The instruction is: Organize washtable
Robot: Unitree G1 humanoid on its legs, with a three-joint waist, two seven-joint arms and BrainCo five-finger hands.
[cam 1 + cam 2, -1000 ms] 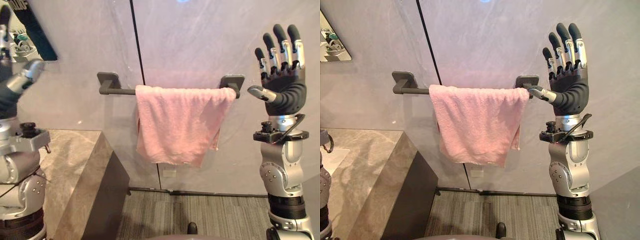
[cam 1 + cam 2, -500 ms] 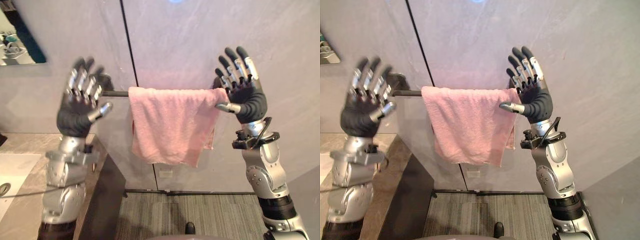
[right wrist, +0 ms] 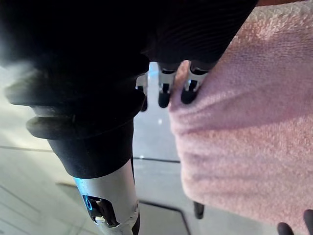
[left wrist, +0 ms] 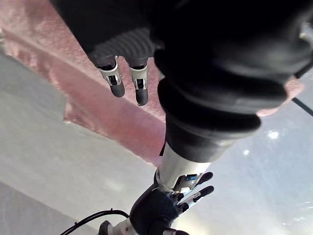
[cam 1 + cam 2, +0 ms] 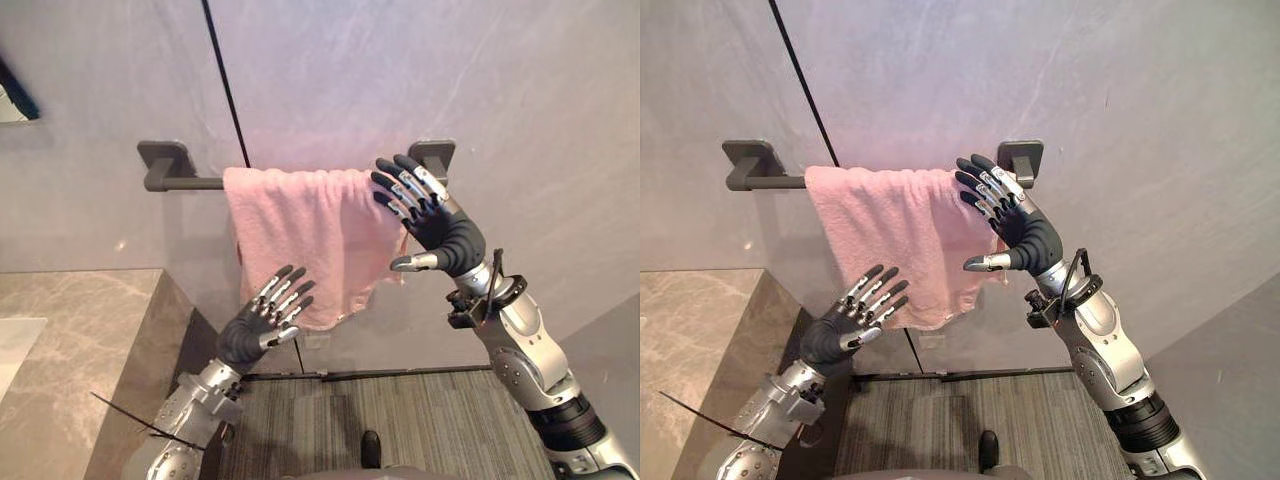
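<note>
Right hand [image 5: 443, 228]: fingers straight and spread, holding nothing, now leaned in at the towel's [image 5: 300, 240] 2 o'clock corner; contact probable, not certain. Left hand [image 5: 255, 330]: open, empty, dropped from bar height to the hem at 7 o'clock. Towel draped over the bar [image 5: 190, 183], fold running 9 to 3, ends hanging toward 6.

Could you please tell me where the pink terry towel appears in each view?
Left eye view: pink terry towel at centre, over the dark grey wall bar.
Right eye view: towel left of centre, same bar.
Left wrist view: towel past the left hand.
Right wrist view: towel beside the right hand.
Shared landmark: the grey wall.
</note>
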